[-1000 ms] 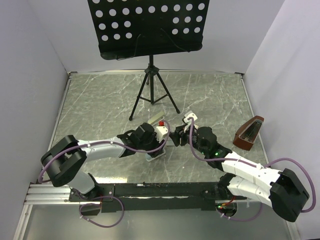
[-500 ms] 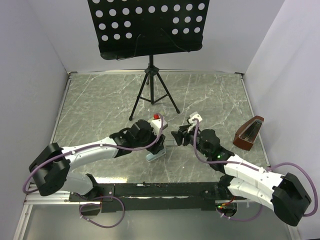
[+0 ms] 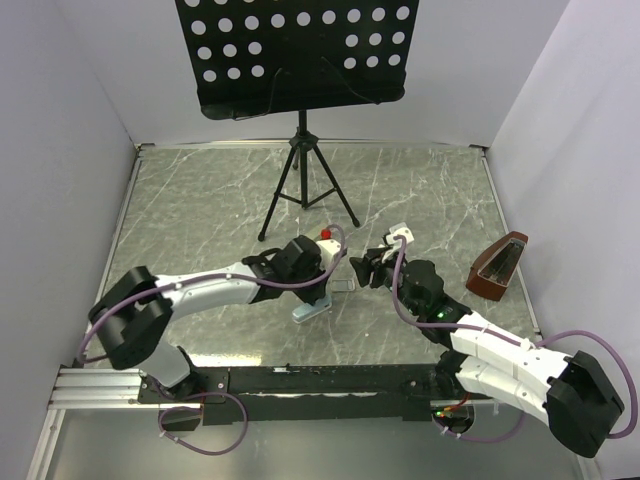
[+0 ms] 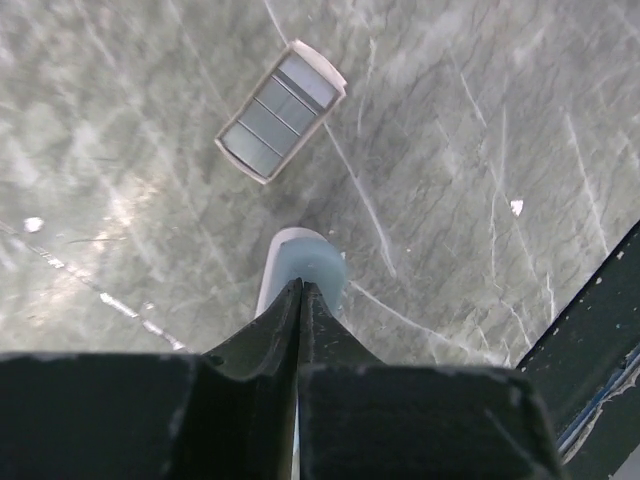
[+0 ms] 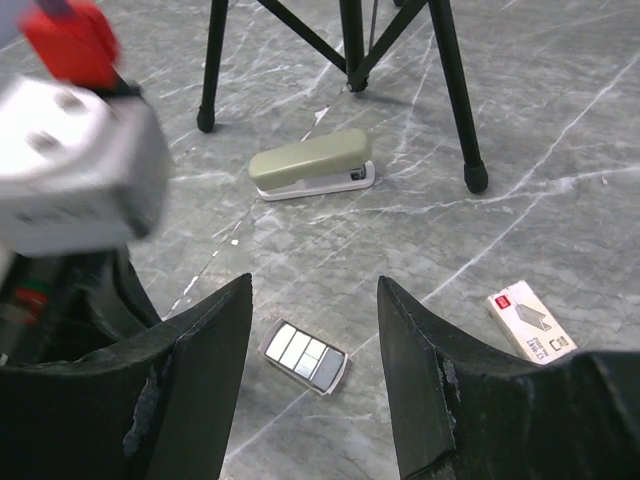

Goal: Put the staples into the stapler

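over blue stapler (image 4: 312, 256), left gripper (image 4: 302, 286) pinched closed

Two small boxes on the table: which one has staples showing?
The open tray framed between the right fingers: grey strips lie in it. The other box shows only a printed white top with a red mark.

Bench (image 3: 180, 220) is grey-green marble with white veins; music stand (image 3: 300, 50) is black, dotted with rows of round holes, on a black tripod (image 3: 305, 185). Olive stapler (image 5: 312, 165) has a white base, blue stapler (image 4: 305, 262) is pale; staple box (image 4: 281, 110) has a white-tan rim with silver-grey strips inside. Small box (image 5: 530, 322) is white with a red mark, wedge (image 3: 498, 266) is red-brown, arms (image 3: 200, 290) are white and black with purple cables.
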### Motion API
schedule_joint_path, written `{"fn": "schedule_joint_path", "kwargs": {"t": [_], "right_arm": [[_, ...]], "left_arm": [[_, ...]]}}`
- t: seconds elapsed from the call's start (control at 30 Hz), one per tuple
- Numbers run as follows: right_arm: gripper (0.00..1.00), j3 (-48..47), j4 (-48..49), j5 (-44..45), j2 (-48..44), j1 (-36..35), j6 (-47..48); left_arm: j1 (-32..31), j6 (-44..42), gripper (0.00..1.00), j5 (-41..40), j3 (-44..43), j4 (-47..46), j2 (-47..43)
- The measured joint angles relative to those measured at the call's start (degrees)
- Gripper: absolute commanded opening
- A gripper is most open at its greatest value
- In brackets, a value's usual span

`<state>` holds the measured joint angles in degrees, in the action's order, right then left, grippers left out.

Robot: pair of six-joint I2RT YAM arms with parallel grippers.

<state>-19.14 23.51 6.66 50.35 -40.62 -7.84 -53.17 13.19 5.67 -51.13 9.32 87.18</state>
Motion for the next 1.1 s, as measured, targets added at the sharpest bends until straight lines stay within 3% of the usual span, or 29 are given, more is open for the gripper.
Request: {"fn": "schedule_joint_path", "kwargs": {"t": [0.3, 0.5, 0.73, 0.97, 1.1], "right_arm": [[0.60, 0.02, 0.02, 0.26, 0.00, 0.07, -0.04], [0.60, 0.83, -1.36, 0.24, 0.04, 0.20, -0.04], [0.60, 0.83, -0.07, 0.22, -0.02, 0.39, -0.09], [0.61, 0.81, -0.61, 0.26, -1.57, 0.44, -0.09], [0.61, 0.26, -2.73, 0.42, -2.49, 0.46, -0.44]], "left_arm": [[-1.88, 2.82, 0.02, 1.55, -2.97, 0.87, 5.25], [-2.58, 5.79, 0.04, 0.63, -1.31, 2.40, 7.45], [-3.02, 6.62, 0.34, -4.74, -1.51, 6.67, 4.33], [-2.19, 6.54, 0.73, -10.58, -6.54, 4.26, -6.14], [-0.07, 7.10, 0.81, -11.63, -6.21, 3.37, -10.25]]}}
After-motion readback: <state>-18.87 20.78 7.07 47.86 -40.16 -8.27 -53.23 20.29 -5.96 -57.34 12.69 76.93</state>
